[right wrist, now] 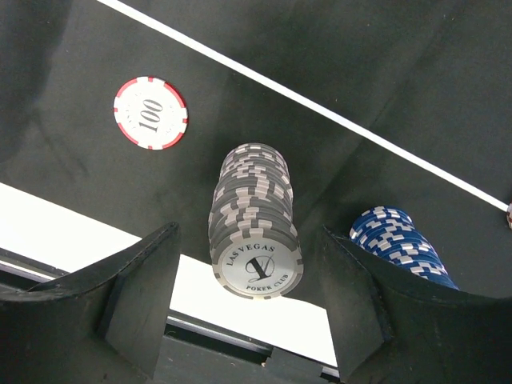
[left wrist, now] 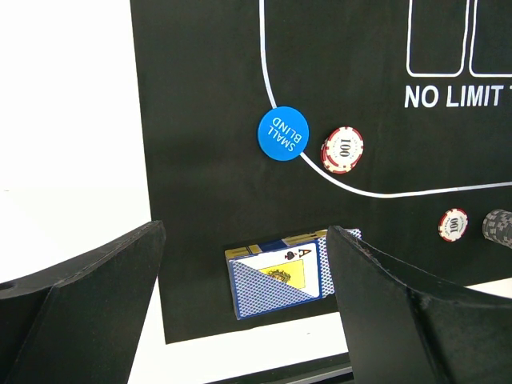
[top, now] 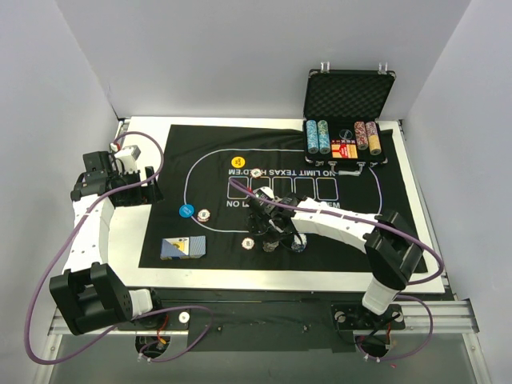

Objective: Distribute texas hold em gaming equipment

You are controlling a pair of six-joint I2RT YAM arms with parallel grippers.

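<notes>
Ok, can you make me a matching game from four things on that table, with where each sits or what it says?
1 blue disc
2 yellow disc
3 grey chip stack
4 pack of cards

A between the fingers of the right pincer
B near-left corner of the mat
C far half of the mat
D printed SMALL BLIND

Pairs: 1-D, 2-C, 3-A, 4-B
</notes>
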